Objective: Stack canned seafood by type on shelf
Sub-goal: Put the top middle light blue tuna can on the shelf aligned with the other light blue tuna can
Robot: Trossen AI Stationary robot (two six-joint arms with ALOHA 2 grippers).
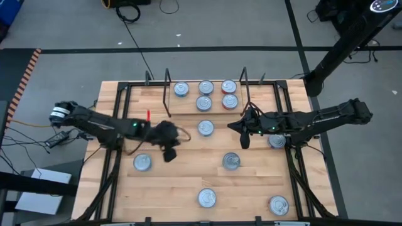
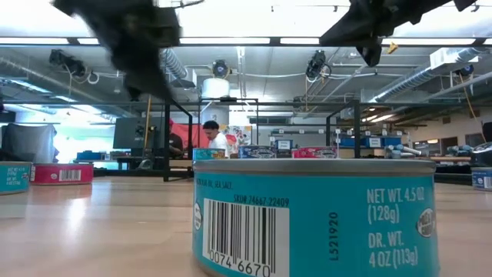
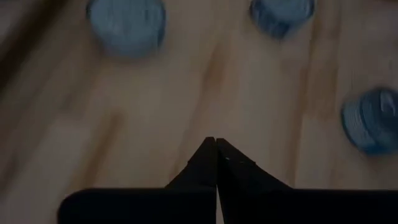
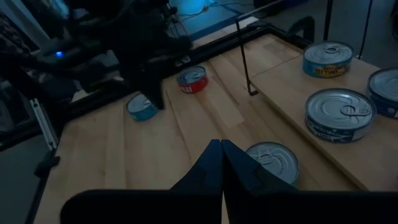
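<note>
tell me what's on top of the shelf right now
Five tins sit on the shelf: three silver-lidded tins with blue sides and two red-sided tins. From above, any stacking beneath them is hidden.

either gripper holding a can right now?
No. In the wrist views the left gripper and the right gripper both show fingers pressed together with nothing between them, above the tabletop.

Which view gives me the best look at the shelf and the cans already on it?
The high view: the whole shelf shows, with five cans on it. The right wrist view catches only one end with three cans. The low view shows distant cans behind the close blue can. The left wrist view misses it.
</note>
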